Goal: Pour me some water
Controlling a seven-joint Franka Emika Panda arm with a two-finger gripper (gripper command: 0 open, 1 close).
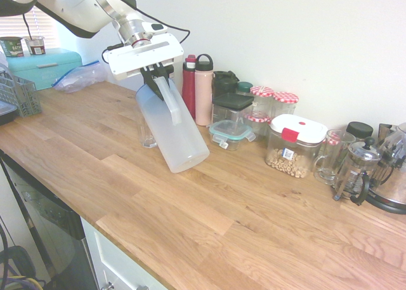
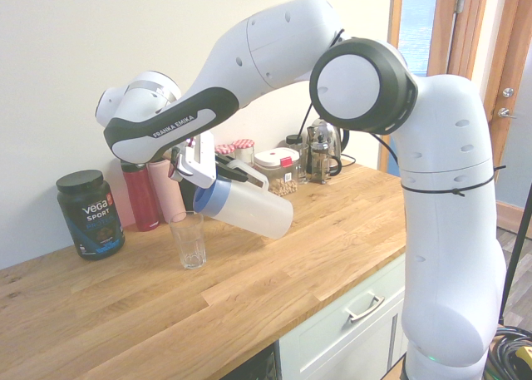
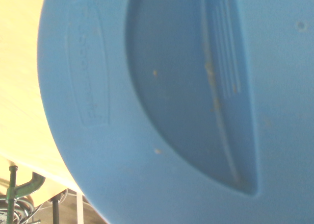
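The gripper (image 1: 160,74) is closed on the white loop handle of the jug (image 1: 170,128), just under the blue lid (image 2: 209,199). The jug is held clear of the counter (image 1: 209,220) and tilted steeply, lid end up and base lower. The lid end sits directly over the rim of an empty-looking glass (image 2: 189,240) standing upright on the counter. Water cannot be made out through the frosted wall in either exterior view, and no stream into the glass is discernible. Relative to the jug: the red bottle (image 1: 189,87) and pink bottle (image 1: 203,90) stand just behind it against the wall; storage containers (image 1: 231,120) lie further along the wall; the French press (image 1: 356,171) is well apart. In the wrist view the lid fills nearly the whole frame.
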